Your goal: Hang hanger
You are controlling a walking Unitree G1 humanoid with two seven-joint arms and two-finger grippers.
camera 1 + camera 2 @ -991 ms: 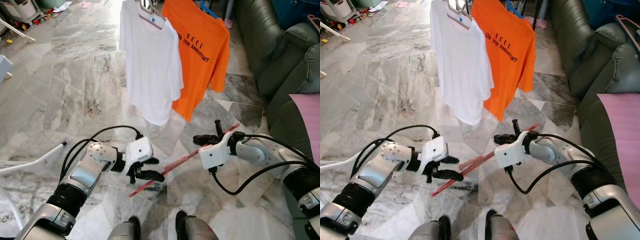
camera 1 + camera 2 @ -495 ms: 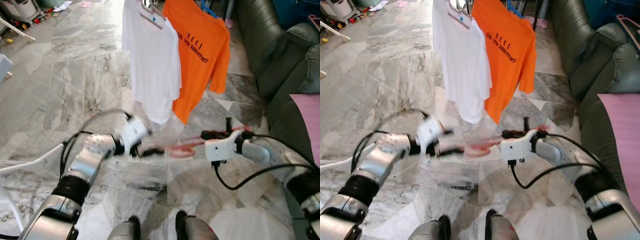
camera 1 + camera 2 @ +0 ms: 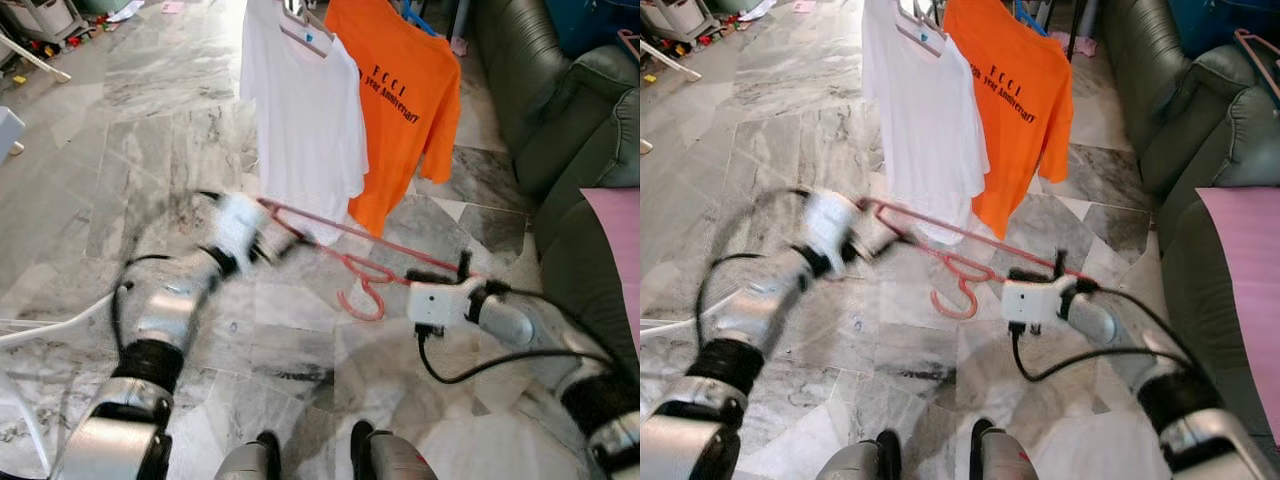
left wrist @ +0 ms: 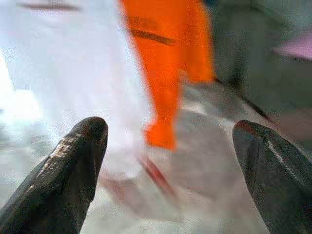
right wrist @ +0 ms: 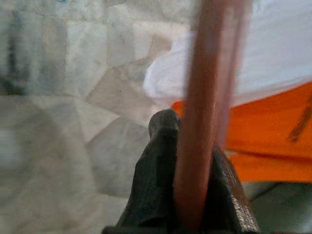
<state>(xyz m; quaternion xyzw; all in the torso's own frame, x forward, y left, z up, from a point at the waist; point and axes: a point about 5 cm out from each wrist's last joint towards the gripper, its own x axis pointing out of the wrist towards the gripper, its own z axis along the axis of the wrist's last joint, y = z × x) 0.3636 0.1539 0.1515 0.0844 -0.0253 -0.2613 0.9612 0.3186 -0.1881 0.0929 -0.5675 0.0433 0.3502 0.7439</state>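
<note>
The robot's feet [image 3: 315,450] stand on the marble floor [image 3: 150,140] at the lower edge of the head views. Just ahead, the right gripper [image 3: 462,268] has its jaws shut on one end of the pink hanger [image 3: 345,245]; its wrist view shows the pink bar [image 5: 202,122] pinched between the black fingers [image 5: 156,161]. The hanger stretches across in mid-air, hook [image 3: 360,298] hanging down, its other end at the left gripper [image 3: 285,240], which is blurred. In the left wrist view the left jaws stand wide, fingers [image 4: 68,170] well apart, a pink smear low between them; whether they touch the hanger cannot be told. Beyond hang a white shirt [image 3: 300,120] and, beside it, an orange shirt [image 3: 405,100]. A dark sofa [image 3: 560,110] lies on the right.
</note>
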